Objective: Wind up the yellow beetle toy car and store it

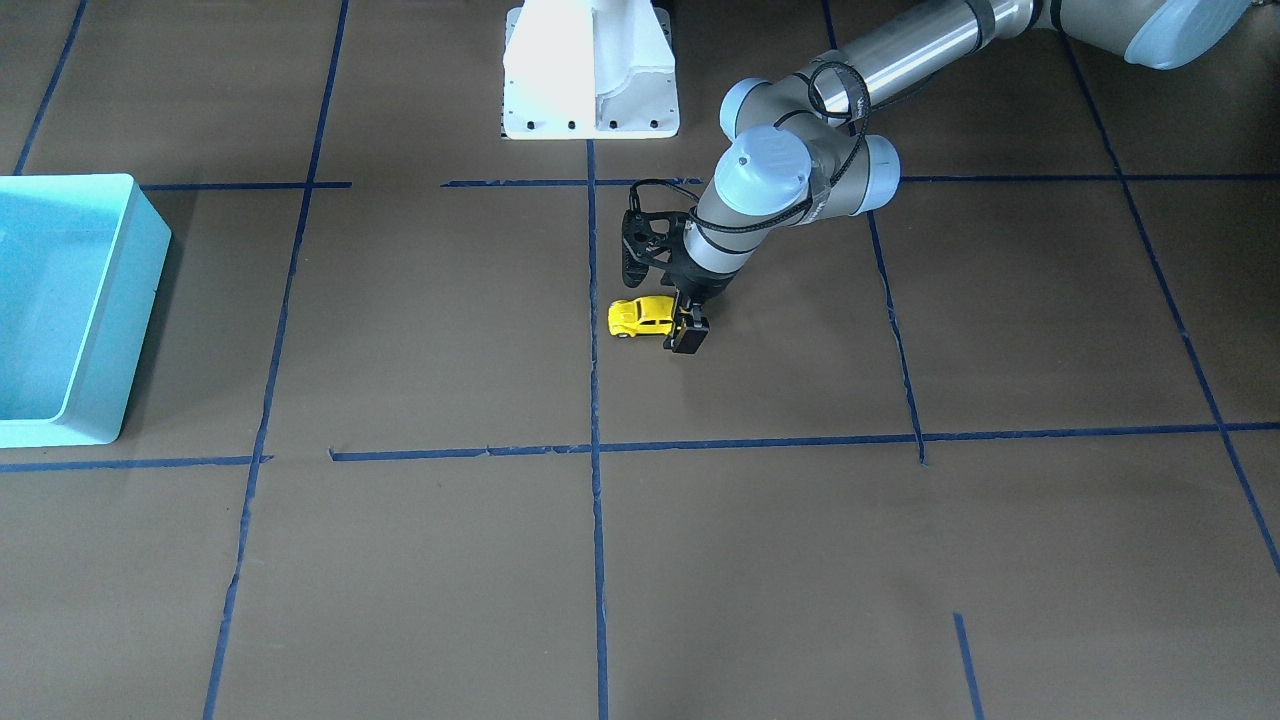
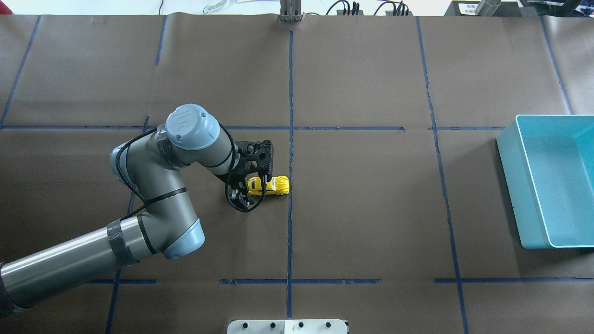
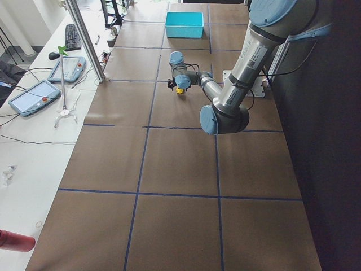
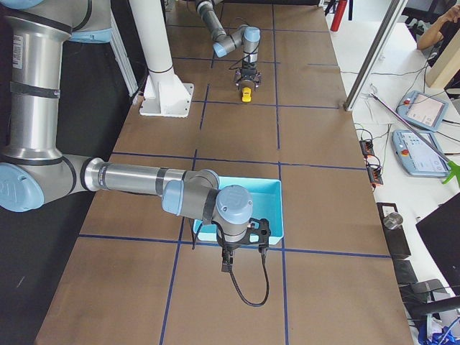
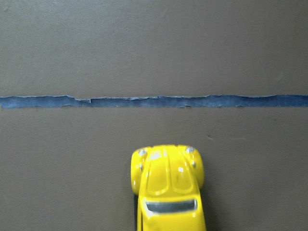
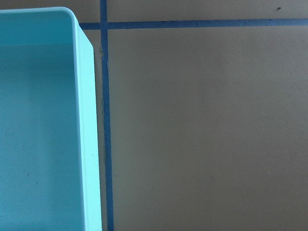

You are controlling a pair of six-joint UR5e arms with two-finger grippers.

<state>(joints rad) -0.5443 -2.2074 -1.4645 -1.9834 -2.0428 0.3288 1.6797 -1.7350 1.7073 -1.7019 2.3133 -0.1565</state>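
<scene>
**Yellow beetle toy car (image 1: pixel 638 316) not held, left gripper open at the tail**

On the brown table, near the middle and just short of a blue tape line (image 5: pixel 154 101), the yellow beetle toy car sits on its wheels. The left wrist view looks down over its roof and bonnet, with the nose pointing at the tape. The left gripper (image 1: pixel 687 320) stands over the rear of the car with its fingers spread wide. It is not pressing on the car.

The blue bin (image 2: pixel 508 181) is well apart from the car, at the table's end on the robot's right, and nothing shows inside it. The right gripper (image 4: pixel 228 260) hangs just beside the bin's corner. It appears only in the side view, with its fingers fully parted.

By my judgement this is the wind-up step, and storing is not yet done. The next move likely calls for letting the car roll free. Too light a hold could let the small rounded body slip or twist.
</scene>
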